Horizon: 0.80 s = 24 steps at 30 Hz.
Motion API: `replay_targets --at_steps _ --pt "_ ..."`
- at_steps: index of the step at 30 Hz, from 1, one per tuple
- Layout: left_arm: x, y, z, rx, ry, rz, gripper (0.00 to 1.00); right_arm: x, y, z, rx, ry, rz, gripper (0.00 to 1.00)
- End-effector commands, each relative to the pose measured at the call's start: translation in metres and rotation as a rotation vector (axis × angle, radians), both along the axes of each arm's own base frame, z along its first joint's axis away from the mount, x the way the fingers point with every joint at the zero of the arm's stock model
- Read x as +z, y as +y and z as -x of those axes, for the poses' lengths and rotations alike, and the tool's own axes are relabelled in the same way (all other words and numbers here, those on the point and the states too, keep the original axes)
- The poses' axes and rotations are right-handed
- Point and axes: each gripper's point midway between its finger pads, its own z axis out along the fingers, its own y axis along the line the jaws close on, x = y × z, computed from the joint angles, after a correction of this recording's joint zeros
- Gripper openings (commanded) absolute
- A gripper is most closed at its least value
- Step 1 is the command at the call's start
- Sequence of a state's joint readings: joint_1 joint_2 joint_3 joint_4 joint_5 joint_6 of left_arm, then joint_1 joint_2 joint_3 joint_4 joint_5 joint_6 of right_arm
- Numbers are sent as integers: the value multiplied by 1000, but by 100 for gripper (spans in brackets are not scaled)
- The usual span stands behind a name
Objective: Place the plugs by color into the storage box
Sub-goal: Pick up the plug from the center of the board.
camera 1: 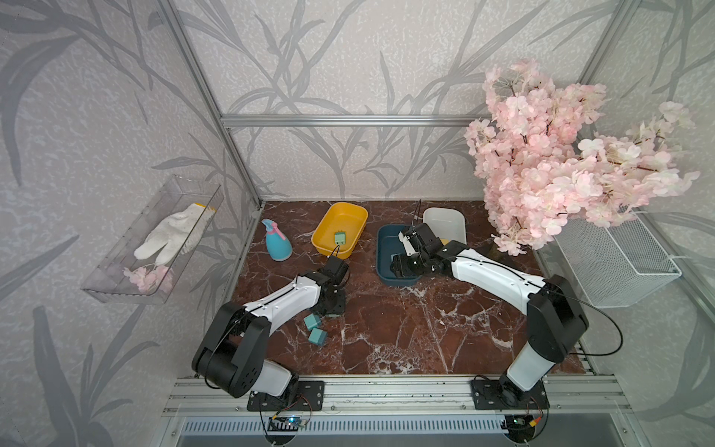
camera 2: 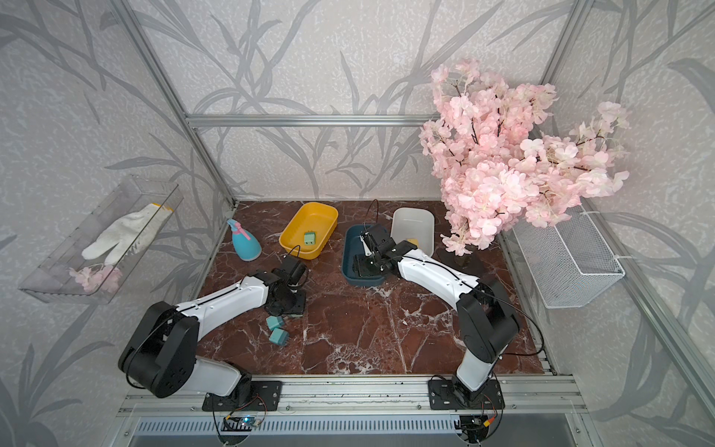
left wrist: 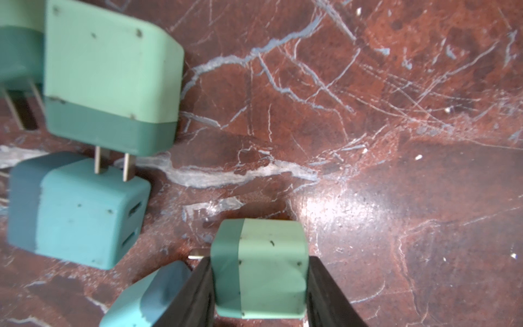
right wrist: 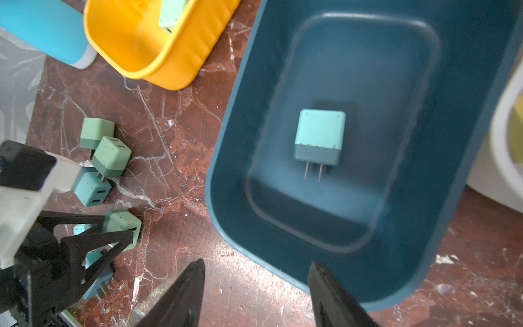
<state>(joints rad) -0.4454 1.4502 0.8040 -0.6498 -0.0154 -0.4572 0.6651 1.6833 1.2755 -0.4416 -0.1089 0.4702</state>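
Left gripper (left wrist: 259,263) clamps sage green plug (left wrist: 270,271); right gripper (right wrist: 257,264) parted, empty.
Likely light, rigid; flat side faces suit the grip.

**Green plug in the grip, cluster on the table**

Far left of centre, one sage green plug (camera 1: 340,237) lies flat in the yellow bin (camera 1: 332,216). Just right of it, the dark blue bin (right wrist: 467,85) holds one teal plug (right wrist: 319,137), flat on its side, with a pale body and a darker band at the prongs. A bit of yellow plug (camera 1: 445,241) peeks from the white bin (camera 1: 445,218).

Near left on the table (camera 1: 406,329) sits the cluster. There's a held green plug (left wrist: 271,254) pinched in the left gripper (left wrist: 259,262). A tilted green plug (left wrist: 113,79) rests its prongs on a teal cube (left wrist: 76,209), with a third green one (right wrist: 96,131) against it. Two more teal ones (camera 1: 312,321) (camera 1: 318,336) lie just beside.
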Motion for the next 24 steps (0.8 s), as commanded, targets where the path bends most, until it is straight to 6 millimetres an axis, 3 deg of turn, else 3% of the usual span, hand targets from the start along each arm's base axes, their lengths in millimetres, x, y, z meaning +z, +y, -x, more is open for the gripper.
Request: replay_targets --at_steps 1,7,12,15,19,24 --pt "26 2 -10 -15 -66 -18 44 21 -7 -3 -8 -75 11 63" --pt "71 0 -29 -23 -152 -21 43 37 -12 -5 -18 -135 6 64" --pt "119 0 -63 -30 -258 -70 43 45 -7 -7 7 -143 -10 64" --pt "135 -2 -87 -42 -306 -89 43 47 -3 -9 22 -143 -7 64" --pt "139 6 -125 -24 -320 -103 43 48 2 -12 34 -144 -16 64" --pt "126 9 -180 -26 -318 -97 42 45 7 -14 48 -133 -23 64"
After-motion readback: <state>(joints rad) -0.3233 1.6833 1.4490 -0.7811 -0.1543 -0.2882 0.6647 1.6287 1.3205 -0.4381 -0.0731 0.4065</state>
